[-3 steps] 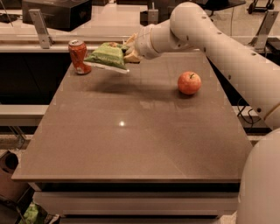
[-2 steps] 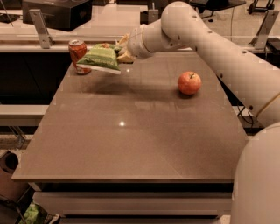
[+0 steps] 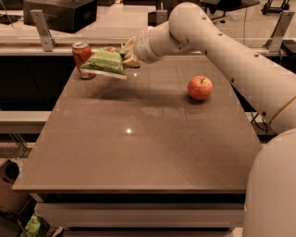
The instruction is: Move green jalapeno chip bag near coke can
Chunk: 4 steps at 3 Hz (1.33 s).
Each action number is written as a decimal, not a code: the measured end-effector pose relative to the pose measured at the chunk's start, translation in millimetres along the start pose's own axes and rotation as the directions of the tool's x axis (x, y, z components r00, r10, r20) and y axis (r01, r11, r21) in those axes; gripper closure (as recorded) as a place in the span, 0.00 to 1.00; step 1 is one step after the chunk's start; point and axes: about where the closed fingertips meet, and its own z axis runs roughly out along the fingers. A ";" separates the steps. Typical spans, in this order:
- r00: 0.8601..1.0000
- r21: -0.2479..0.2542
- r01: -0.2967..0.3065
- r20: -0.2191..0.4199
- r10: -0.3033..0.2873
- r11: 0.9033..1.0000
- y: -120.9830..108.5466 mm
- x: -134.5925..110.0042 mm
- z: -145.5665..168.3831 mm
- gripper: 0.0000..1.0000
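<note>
The green jalapeno chip bag is a crumpled light-green foil bag with white edges. It hangs above the table's far left part, its left end overlapping the coke can in the view. The coke can is red with a silver top and stands upright near the far left corner. My gripper is at the bag's right end, opening, with the bag still off the table. A shadow lies on the table under the bag.
A red-orange apple sits on the brown table at the far right. A counter with a black box runs behind the table. The white arm reaches in from the right.
The gripper has carried the bag leftward toward the can; the bag's left end now overlaps the can in the view. Can and apple have not moved.
</note>
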 end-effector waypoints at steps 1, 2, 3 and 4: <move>1.000 -0.004 0.000 0.002 0.000 1.000 1.5 -0.6 2.4 0.36; 1.000 -0.008 0.000 0.004 0.000 1.000 3.0 -1.4 5.0 0.12; 1.000 -0.012 0.000 0.006 0.000 1.000 4.6 -2.2 7.6 0.00; 1.000 -0.013 0.000 0.006 0.000 1.000 4.7 -2.2 7.7 0.00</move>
